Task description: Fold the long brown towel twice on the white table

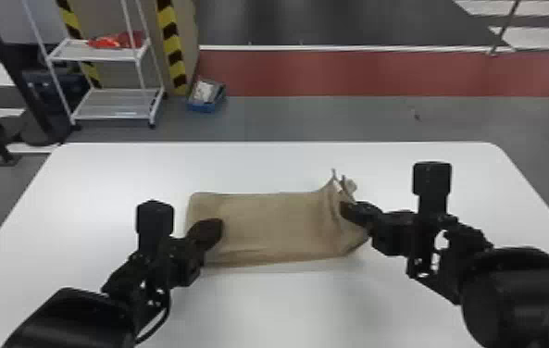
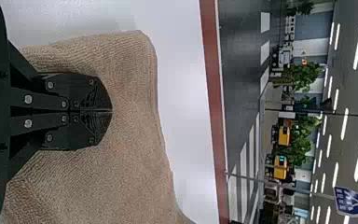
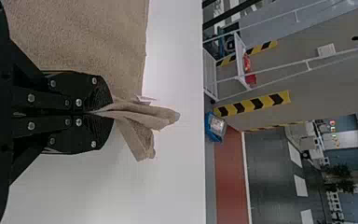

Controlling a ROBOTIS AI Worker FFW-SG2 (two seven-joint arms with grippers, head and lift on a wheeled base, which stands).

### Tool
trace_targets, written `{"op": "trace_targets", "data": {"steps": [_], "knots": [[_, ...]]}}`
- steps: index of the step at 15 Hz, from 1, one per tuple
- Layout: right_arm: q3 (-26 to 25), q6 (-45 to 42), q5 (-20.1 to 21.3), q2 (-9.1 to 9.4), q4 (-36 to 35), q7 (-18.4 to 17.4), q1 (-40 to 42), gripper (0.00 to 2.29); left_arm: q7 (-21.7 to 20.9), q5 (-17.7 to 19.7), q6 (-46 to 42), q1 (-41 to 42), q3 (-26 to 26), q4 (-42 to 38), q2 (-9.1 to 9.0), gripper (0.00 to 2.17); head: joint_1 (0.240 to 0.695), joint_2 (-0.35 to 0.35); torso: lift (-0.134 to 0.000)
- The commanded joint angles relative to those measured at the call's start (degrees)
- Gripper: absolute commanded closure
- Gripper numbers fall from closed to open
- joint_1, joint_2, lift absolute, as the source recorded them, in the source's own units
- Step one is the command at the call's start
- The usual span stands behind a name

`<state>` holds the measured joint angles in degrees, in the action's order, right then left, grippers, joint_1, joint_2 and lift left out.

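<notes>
White table (image 1: pixel 287 305), rounded at its far corners, spreads across the work area toward 12 o'clock. Beyond its edge, at 11 o'clock, stands a two-tier white metal shelf rack (image 1: pixel 118 111). Near the table's middle lies the brown towel (image 1: pixel 277 226), a broad rectangle with its long sides running from 9 to 3 o'clock. Its 9 o'clock end is fairly flat; its 3 o'clock end is raised and puckered. A small blue bin (image 1: pixel 202 108) sits on the floor beside the rack, toward 11 o'clock.

Two black grippers reach in from the near side. The left gripper (image 2: pixel 110 111), at the towel's 8 o'clock part, has its two fingers together. Cloth spreads beneath them, to either side and past their tips; whether they pinch any of it, I cannot tell. Their place near that end suggests they are there to steady it, so that a pull from the other end does not drag the whole piece.

The right gripper (image 3: pixel 108 112), at the towel's 3 o'clock end, is clamped on gathered fabric. Cloth runs between its fingers, a small bunched tuft (image 3: pixel 163 115) pokes out past their tips, and the towel's bulk lies on their 9 o'clock side. Such an end grip probably serves to lift that end and bring it over toward 9 o'clock for a fold.
</notes>
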<state>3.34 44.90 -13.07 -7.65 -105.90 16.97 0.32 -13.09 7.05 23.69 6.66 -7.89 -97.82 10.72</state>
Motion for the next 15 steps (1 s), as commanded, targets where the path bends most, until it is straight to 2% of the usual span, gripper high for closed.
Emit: {"op": "trace_targets", "data": {"steps": [1, 4, 6, 10, 13, 15], "knots": [[0.70, 3.58, -1.52, 0.18, -4.75, 0.00, 0.47, 1.54, 0.00, 0.16, 0.00, 0.02, -0.46, -0.09, -0.08, 2.14, 0.695, 0.018, -0.123], [2.20, 9.38, -1.87, 0.80, -9.50, 0.00, 0.12, 1.54, 0.53, 0.33, 0.00, 0.20, -1.95, -0.96, -0.08, 2.14, 0.695, 0.033, -0.123], [1.49, 11.49, -3.37, 0.88, -10.91, 0.00, -0.14, 1.53, 0.53, 0.51, 1.41, 0.64, -1.95, -3.25, -0.08, 2.14, 0.695, 0.041, -0.123], [-3.43, 15.18, -4.42, 0.80, -14.60, -0.09, 0.12, 1.53, 0.09, 1.04, 4.75, 2.22, -0.28, -9.31, 0.44, 2.14, 0.695, 0.031, -0.123], [-8.17, 18.70, -5.30, 0.80, -19.34, -0.27, 1.44, 1.53, -0.97, 1.39, 5.98, 1.69, 1.48, -8.61, 1.76, 2.14, 0.695, 0.006, -0.123], [-10.81, 20.98, -7.23, 0.53, -19.61, -0.18, 0.30, 1.53, -1.76, 1.48, 5.98, 0.82, 1.83, -5.89, 2.99, 2.14, 0.695, 0.000, -0.123]]}}
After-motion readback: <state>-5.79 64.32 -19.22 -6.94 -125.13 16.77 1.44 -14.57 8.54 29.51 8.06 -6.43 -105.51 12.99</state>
